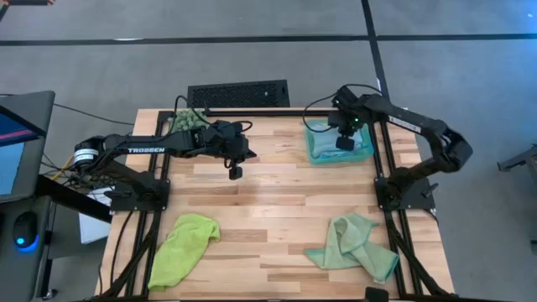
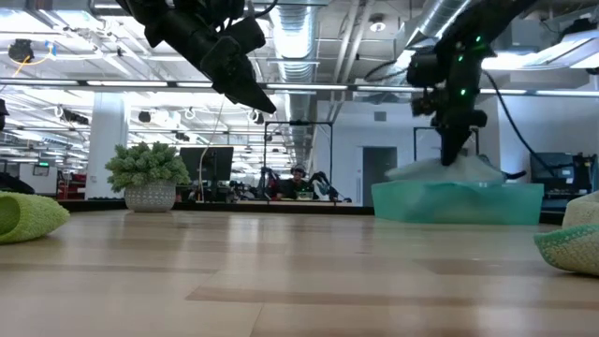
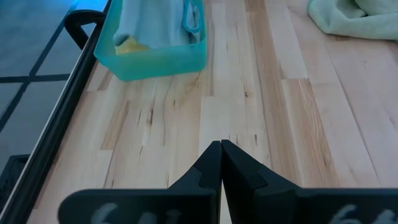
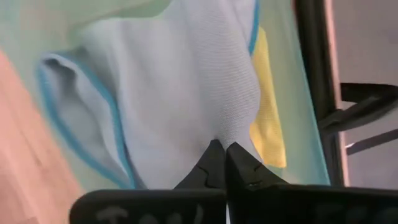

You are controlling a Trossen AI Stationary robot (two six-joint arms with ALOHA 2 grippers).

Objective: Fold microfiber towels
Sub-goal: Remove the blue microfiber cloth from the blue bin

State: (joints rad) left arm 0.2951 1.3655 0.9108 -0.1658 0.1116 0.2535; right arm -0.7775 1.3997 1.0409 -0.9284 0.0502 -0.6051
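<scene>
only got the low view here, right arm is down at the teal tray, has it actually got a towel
Observer: Yes. In the right wrist view the right gripper is shut on the light blue towel, pinching a fold of it.
Operator: anything else in that tray
Observer: A yellow towel lies beside the blue one, inside the teal tray.
Operator: where's the left arm, i just see it overhead
Observer: The left gripper is shut and empty, above bare wood near the far middle of the table, left of the tray.
Operator: what are the blobs at my edges
Observer: The lime green towel lies crumpled at the near left; the pale sage towel at the near right.
</scene>
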